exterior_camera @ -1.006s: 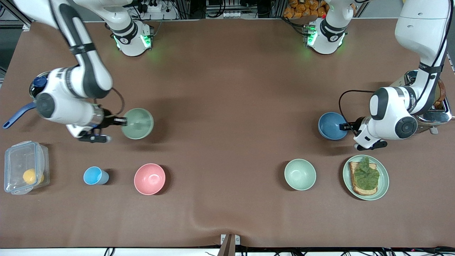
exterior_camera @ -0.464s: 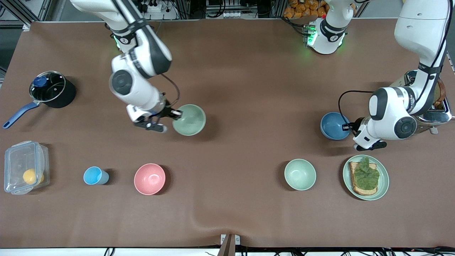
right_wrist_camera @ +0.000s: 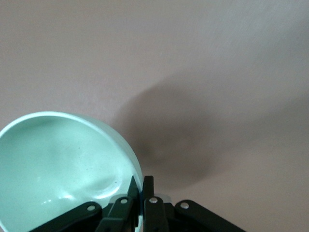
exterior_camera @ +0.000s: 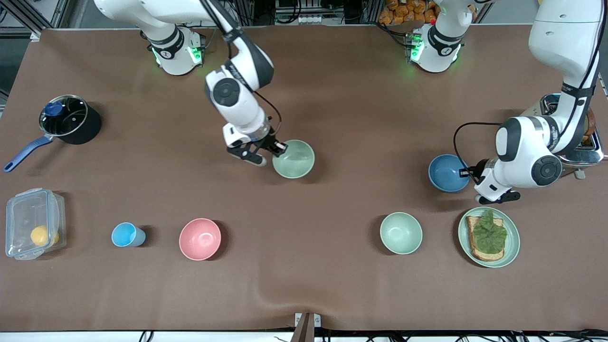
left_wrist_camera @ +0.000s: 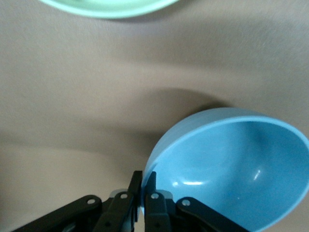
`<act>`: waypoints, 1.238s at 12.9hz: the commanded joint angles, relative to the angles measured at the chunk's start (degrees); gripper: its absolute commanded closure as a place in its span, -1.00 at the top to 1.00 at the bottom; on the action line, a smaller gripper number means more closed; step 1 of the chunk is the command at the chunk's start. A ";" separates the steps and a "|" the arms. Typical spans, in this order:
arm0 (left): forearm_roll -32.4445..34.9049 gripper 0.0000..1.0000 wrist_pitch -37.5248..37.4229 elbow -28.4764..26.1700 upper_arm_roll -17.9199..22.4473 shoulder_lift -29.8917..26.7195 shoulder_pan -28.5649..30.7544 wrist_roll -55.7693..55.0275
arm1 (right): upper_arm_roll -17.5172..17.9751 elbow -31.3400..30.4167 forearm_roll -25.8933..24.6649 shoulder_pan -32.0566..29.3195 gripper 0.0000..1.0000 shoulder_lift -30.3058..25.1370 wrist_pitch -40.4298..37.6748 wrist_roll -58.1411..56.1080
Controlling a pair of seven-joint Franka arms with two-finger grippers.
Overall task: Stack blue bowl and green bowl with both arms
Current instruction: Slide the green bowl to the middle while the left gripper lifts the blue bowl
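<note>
Green bowl (exterior_camera: 293,159): empty, carried aloft over the middle of the bench (exterior_camera: 332,285), rim pinched by the right tool (exterior_camera: 280,148).
Right tool: clamped on the green bowl's rim, one finger inside the wall and one outside, as seen in the right wrist view (right_wrist_camera: 140,193).
Blue bowl (exterior_camera: 448,173): empty, toward the left arm's end of the bench, rim gripped by the left tool (exterior_camera: 465,173); whether raised or resting could not be told.
Left tool: closed narrow on the blue bowl's rim, wall between the fingers in the left wrist view (left_wrist_camera: 144,186).
Mint bowl (exterior_camera: 401,232): empty, on the bench, nearer the front camera than the blue bowl.
Plate (exterior_camera: 512,247): toast topped with a green leaf, just beside the mint bowl, below the left tool.
Pink bowl (exterior_camera: 200,239): empty, beside a small light-blue cup (exterior_camera: 126,234).
Clear box (exterior_camera: 32,229): lidded, a yellow round thing inside, at the right arm's end.
Pot (exterior_camera: 69,119): black, glass lid with blue knob, blue handle.
Open room: wide bare brown stretch between the two held bowls; bare strip along the bench edge nearest the camera.
</note>
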 commanded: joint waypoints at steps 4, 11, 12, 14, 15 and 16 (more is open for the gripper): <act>-3.85 -1.00 -4.31 7.04 -1.69 0.16 0.44 0.66 | -1.10 1.53 0.08 6.17 -1.00 5.00 4.62 8.36; -7.82 -1.00 -13.36 15.91 -4.85 -0.28 -0.70 -2.31 | -1.19 1.45 -0.18 6.45 -0.41 6.06 4.36 9.25; -7.73 -1.00 -14.50 17.49 -5.64 -0.28 -0.71 -3.63 | -1.19 1.53 -0.18 6.27 -0.37 5.97 4.18 9.16; -7.73 -1.00 -15.91 19.43 -6.96 -0.28 -0.71 -5.74 | -1.19 2.49 0.17 5.66 0.99 5.71 3.31 9.33; -7.73 -1.00 -16.44 20.14 -7.75 -0.36 -0.71 -6.45 | -1.19 3.20 0.17 5.66 1.00 5.27 1.82 9.42; -7.73 -1.00 -17.05 20.84 -8.02 -0.37 -0.71 -6.63 | -1.19 4.86 0.43 5.31 1.00 5.09 -1.06 9.60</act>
